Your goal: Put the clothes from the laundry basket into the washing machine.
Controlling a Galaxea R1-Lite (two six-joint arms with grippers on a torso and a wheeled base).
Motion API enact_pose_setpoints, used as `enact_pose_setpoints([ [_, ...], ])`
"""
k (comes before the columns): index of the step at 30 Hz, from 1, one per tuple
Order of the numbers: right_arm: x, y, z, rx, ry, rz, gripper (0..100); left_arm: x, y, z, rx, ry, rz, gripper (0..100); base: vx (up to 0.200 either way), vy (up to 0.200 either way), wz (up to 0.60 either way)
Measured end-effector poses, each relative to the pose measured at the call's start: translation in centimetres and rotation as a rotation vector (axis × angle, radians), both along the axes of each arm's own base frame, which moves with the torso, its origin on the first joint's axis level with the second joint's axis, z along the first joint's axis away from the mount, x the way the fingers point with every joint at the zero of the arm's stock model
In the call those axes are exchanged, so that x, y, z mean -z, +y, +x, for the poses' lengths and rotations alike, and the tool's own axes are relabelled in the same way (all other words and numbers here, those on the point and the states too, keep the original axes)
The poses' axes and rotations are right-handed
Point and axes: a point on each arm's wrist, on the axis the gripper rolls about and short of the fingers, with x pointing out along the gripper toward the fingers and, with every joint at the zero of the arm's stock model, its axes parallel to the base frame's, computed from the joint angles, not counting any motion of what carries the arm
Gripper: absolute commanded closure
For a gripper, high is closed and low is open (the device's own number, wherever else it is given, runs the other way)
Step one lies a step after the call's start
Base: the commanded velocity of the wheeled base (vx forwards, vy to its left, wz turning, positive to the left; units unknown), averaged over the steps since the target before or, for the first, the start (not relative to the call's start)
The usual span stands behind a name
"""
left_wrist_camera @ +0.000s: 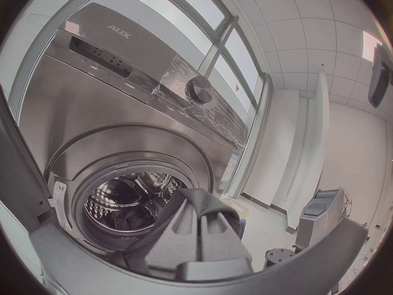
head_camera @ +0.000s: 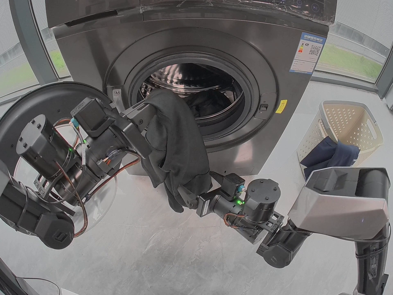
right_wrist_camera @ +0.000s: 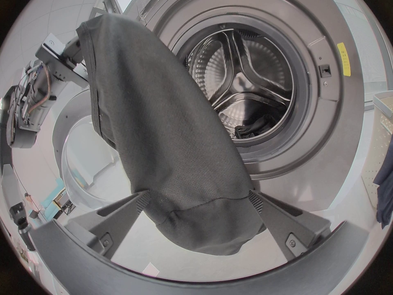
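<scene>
Your left claw [left_wrist_camera: 200,216] is clenched on the top of the black garment [head_camera: 176,144], which hangs long-axis down into your released, spread right claw [right_wrist_camera: 198,197], and the washing machine's drum mouth [head_camera: 192,78] lies just ahead of the left claw, the nearer one.

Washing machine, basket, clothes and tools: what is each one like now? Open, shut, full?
Washing machine door: open, swung to the robot's left.
Drum: dark clothing lying at the bottom.
Black garment: hanging before the opening.
Left tool: shut on the black garment's top.
Right tool: open, straddling its lower end.
Laundry basket: upright, blue garment draped over its rim.
</scene>
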Motion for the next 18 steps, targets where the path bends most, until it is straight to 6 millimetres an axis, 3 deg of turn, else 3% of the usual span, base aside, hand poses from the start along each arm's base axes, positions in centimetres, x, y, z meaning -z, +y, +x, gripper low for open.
enact_pose_setpoints([
  [8,1.8,1.9,0.8,-0.030,-0.007,0.000,0,0.0,-0.2,-0.1,0.002,-0.004,0.005,100,0.000,0.000,0.00],
  [18,1.6,3.2,3.3,-0.005,-0.065,0.056,0,0.1,-0.5,-0.4,0.014,-0.011,0.016,100,0.000,0.000,0.00],
])
